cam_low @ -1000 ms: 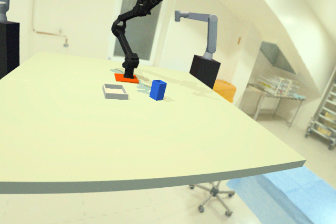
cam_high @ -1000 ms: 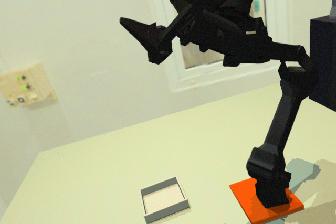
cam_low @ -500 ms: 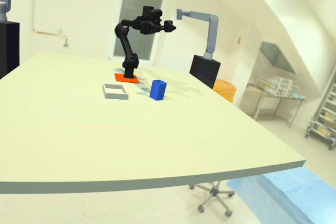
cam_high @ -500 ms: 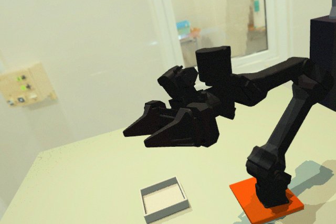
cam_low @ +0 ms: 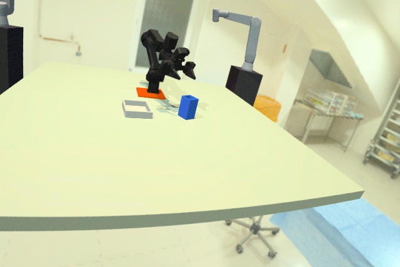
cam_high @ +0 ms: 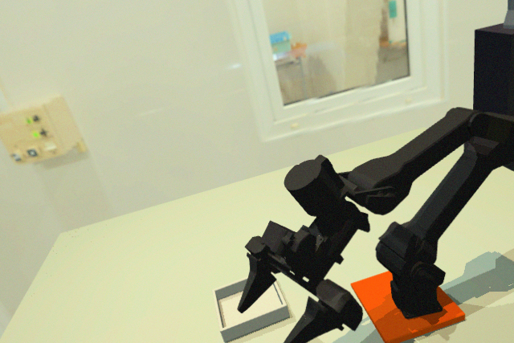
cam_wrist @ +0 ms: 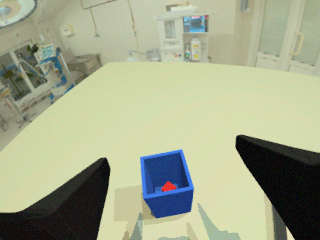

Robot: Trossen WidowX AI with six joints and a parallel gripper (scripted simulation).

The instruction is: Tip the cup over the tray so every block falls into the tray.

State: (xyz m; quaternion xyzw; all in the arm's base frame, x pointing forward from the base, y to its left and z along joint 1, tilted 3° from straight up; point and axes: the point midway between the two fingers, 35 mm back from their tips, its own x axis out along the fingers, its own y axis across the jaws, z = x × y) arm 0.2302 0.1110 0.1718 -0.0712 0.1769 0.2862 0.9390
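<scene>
Landmark: tray. Cup on counter, to one side of tray, not touching it. Claw raised above counter, spread wide, nothing gripped; cup lies ahead of and below its fingers, apart. Cup upright, mouth up, long axis vertical; red block inside.
</scene>
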